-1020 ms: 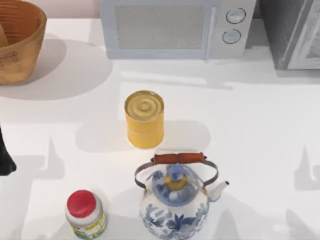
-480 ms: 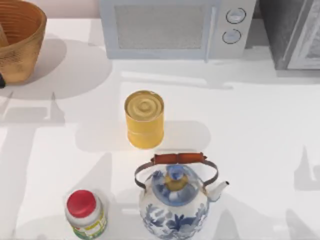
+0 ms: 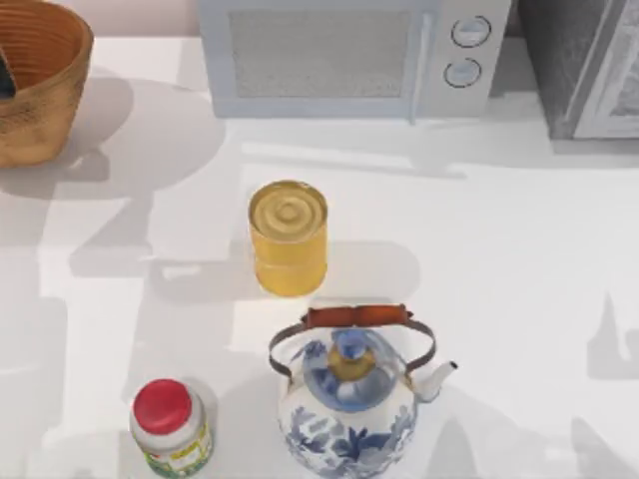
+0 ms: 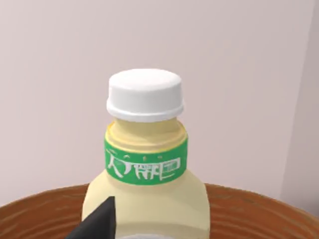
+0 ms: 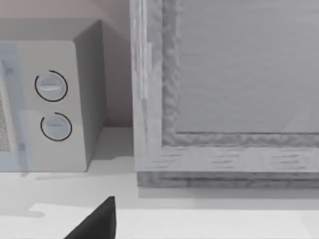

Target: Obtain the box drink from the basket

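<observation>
approach step, judged from the left wrist view: the left gripper (image 3: 5,78) sits over the basket (image 3: 45,110), a dark tip of it just showing at the basket's inner rim. the drink (image 4: 144,169) stands upright inside the basket and reads as a pale yellow bottle with a white cap and a green neck band rather than a box. one dark finger (image 4: 97,221) lies in front of the drink's shoulder, apparently not yet closed on it; how wide the jaws stand cannot be told.

the next move probably calls for a short descent so the fingers straddle the drink below its neck band, then a closing grip and a straight lift clear of the basket wall.

the right gripper (image 5: 94,221) is parked well away from the basket, facing the microwave (image 3: 354,55) dials and a grey cabinet (image 5: 224,89); its opening cannot be told either.

counts: one basket, one drink in it; one yellow can (image 3: 289,238) towards the centre from the basket; one blue-and-white teapot (image 3: 349,399) and one red-capped jar (image 3: 170,427) further from the basket still; one microwave, one cabinet.
</observation>
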